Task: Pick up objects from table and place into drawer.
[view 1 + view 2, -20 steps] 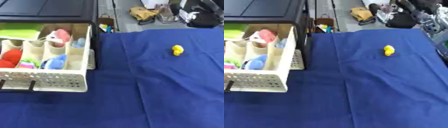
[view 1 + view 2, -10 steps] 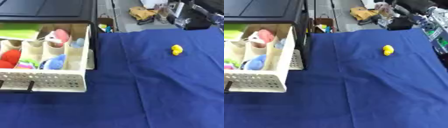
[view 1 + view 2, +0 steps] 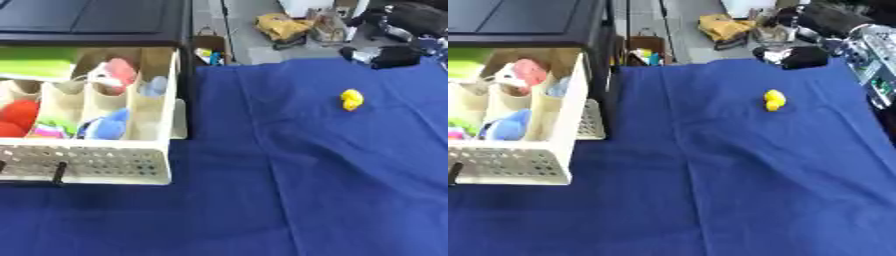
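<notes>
Left eye view gives us the whole layout: a white drawer (image 3: 87, 165) stands pulled out on the left, its compartments already holding soft toys in red, pink, blue and green. One small yellow object (image 3: 351, 99) lies alone on the blue cloth covering the tabletop (image 3: 289, 200), well apart from the drawer and toward the far right side.

Our right hand (image 3: 802, 56) shows at the far edge of the cloth, coming in from the upper right, dark and blurred. It sits beyond the yellow object and is not touching it. We cannot tell how far its fingers are spread, and we see nothing held in it. Our left hand is out of sight in both views.

We judge the step in hand to be the reach toward the yellow object, the last loose item we can see on the cloth. The next move calls for lowering the right hand over it, closing around its small rounded body, then carrying it leftward across the cloth to a free compartment.
</notes>
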`<state>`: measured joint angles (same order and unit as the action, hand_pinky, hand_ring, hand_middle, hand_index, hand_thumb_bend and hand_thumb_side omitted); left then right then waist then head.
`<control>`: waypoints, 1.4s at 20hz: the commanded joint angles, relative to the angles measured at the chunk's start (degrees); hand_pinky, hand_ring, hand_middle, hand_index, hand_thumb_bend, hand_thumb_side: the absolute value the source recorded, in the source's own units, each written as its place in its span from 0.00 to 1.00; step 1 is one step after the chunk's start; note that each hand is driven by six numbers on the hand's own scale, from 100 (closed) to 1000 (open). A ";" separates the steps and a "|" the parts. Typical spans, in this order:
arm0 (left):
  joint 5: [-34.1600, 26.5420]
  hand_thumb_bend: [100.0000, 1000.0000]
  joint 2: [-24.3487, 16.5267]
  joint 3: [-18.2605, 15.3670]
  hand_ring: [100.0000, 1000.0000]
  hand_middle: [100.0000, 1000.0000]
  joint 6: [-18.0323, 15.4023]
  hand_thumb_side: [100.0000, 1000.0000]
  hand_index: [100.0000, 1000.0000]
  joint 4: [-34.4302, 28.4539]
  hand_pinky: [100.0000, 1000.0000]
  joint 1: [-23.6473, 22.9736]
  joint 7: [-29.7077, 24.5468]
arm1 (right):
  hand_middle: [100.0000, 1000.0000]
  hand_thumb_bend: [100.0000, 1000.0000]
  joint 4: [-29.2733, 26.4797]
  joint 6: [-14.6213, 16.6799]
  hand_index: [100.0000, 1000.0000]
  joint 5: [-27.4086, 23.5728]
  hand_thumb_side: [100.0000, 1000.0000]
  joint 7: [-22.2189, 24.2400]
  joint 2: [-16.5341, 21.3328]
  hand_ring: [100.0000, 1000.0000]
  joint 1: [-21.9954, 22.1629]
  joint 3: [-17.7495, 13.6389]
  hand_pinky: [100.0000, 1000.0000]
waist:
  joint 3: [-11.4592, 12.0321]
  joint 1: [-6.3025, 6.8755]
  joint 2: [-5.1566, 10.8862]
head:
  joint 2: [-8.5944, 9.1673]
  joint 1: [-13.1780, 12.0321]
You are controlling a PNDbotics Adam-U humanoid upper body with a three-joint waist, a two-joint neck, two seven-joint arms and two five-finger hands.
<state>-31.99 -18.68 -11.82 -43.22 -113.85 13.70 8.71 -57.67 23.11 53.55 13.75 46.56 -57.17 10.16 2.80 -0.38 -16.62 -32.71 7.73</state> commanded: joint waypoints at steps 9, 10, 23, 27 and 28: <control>0.31 0.00 -1.29 -0.40 0.62 0.68 0.47 1.00 0.79 -0.75 0.45 0.36 0.65 | 0.72 0.26 7.16 -4.14 0.89 9.10 1.00 8.96 -1.34 0.87 -1.87 -3.53 0.74 | -0.57 0.12 1.38 | -0.21 -0.10; 0.34 0.00 -1.28 -0.40 0.62 0.68 0.49 1.00 0.79 -0.75 0.45 0.37 0.70 | 0.72 0.26 8.36 -4.93 0.89 9.69 1.00 9.75 -1.74 0.87 -2.27 -3.51 0.74 | -0.59 0.12 1.38 | -0.22 -0.08; 0.50 0.00 -1.18 -0.42 0.62 0.68 0.73 1.00 0.79 -0.75 0.45 0.75 1.06 | 0.69 0.26 11.92 -11.83 0.90 11.27 1.00 14.91 -5.11 0.89 -2.40 -1.93 0.73 | -0.62 0.03 1.15 | 0.02 0.10; 0.53 0.00 -1.07 -0.40 0.63 0.68 0.81 1.00 0.79 -0.75 0.45 0.83 1.07 | 0.69 0.27 13.16 -12.91 0.90 11.89 1.00 14.29 -6.33 0.88 -2.32 -2.38 0.72 | -0.50 0.04 1.03 | 0.14 0.23; 0.56 0.00 -1.04 -0.39 0.63 0.68 0.83 1.00 0.79 -0.75 0.45 0.88 1.05 | 0.68 0.27 13.44 -13.05 0.90 11.99 1.00 14.08 -6.55 0.88 -2.24 -2.48 0.72 | -0.47 0.04 0.94 | 0.20 0.26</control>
<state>-31.67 -18.67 -11.83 -42.43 -113.85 14.13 9.61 -44.16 10.43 65.01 28.11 38.93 -58.45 8.37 2.33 -0.40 -16.63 -32.70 7.82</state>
